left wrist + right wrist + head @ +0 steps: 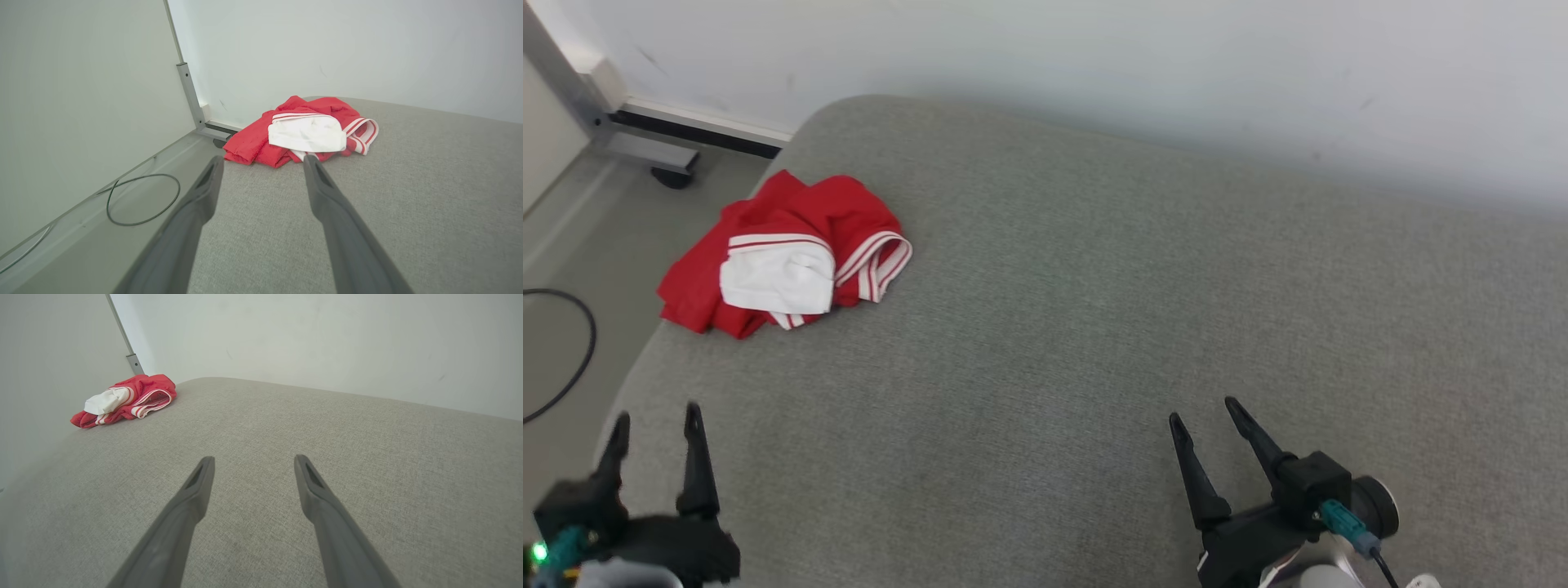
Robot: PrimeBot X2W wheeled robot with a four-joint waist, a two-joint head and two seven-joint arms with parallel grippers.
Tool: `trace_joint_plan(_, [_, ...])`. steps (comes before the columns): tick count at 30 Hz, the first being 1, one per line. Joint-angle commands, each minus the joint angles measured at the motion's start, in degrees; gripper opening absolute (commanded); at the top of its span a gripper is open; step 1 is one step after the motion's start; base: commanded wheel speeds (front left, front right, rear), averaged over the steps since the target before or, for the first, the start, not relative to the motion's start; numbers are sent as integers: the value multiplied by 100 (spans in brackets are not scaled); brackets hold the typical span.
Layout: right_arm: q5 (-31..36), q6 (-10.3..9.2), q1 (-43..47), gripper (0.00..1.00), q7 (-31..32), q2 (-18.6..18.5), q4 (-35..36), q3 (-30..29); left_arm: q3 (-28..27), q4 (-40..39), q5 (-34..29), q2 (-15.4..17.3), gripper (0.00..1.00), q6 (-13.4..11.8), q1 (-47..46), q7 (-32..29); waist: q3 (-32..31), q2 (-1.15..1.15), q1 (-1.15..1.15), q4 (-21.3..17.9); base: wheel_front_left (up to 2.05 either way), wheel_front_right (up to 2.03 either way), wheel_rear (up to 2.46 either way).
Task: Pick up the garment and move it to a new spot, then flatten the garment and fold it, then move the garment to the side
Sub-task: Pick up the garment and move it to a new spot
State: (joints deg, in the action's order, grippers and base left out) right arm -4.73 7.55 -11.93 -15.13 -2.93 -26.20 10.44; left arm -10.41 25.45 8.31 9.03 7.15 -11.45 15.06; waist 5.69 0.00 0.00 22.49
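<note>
The garment (784, 253) is a red piece with white stripes and a white patch, crumpled in a heap at the far left corner of the grey cushioned surface (1094, 327). It also lies ahead in the left wrist view as the garment (302, 130) and far off to the left as the garment (122, 401) in the right wrist view. My left gripper (658, 420) hovers open near the front left edge, well short of the heap, empty. Over the front right, my right gripper (1205, 408) is open too, nothing between its fingers.
A white wall (1176, 65) runs behind the surface. Left of it the floor (572, 245) drops away, with a black cable loop (572, 359) and a metal frame foot (645, 151). A pale panel (81, 102) stands at the left.
</note>
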Motion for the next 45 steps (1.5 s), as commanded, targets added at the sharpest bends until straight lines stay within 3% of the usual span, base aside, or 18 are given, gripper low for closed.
trace_joint_plan(1, [73, -13, -130, 100, 1, -22, 59, 11, 43, 107, 59, 120, 100, 35, -286, 16, 252, 0, 0, -247, 0, 0, 0])
trace_joint_plan(13, [34, -13, -436, 100, 1, -333, 446, 109, 575, 1283, 847, 1179, 100, 24, -1828, -180, 932, 0, 0, -1034, 0, 0, 0])
trace_joint_plan(20, [-21, -13, -561, 100, 2, -514, 594, 31, 1162, 1864, 1802, 1825, 100, 24, -2430, -628, 1295, 0, 0, -1588, 0, 0, 0])
trace_joint_plan(26, [-24, -13, -570, 100, 1, -582, 633, -77, 1582, 2334, 2304, 2101, 100, 24, -2696, -844, 1475, 0, 0, -1847, 0, 0, 0])
trace_joint_plan(39, [13, -13, -588, 100, 1, -570, 631, -218, 1919, 3440, 2505, 2138, 100, -59, -3134, -722, 1618, 0, 0, -1976, 0, 0, 0])
trace_joint_plan(40, [9, -13, -590, 100, 1, -564, 625, -225, 1924, 3527, 2498, 2132, 87, -73, -3177, -690, 1619, 0, 0, -1978, 0, 0, 0])
trace_joint_plan(41, [6, -13, -592, 100, 1, -563, 617, -229, 1937, 3620, 2485, 2127, 26, -102, -3223, -694, 1622, 0, 0, -1978, 0, 0, 0])
trace_joint_plan(42, [7, -13, -598, 100, 1, -558, 607, -226, 1976, 3699, 2467, 2108, 0, -90, -3255, -730, 1622, 0, 0, -1978, 0, 0, 0])
trace_joint_plan(45, [5, -13, -627, 100, 1, -527, 565, -208, 2016, 3909, 2490, 2098, 0, -59, -3351, -664, 1570, 0, 0, -1986, 0, 0, 0])
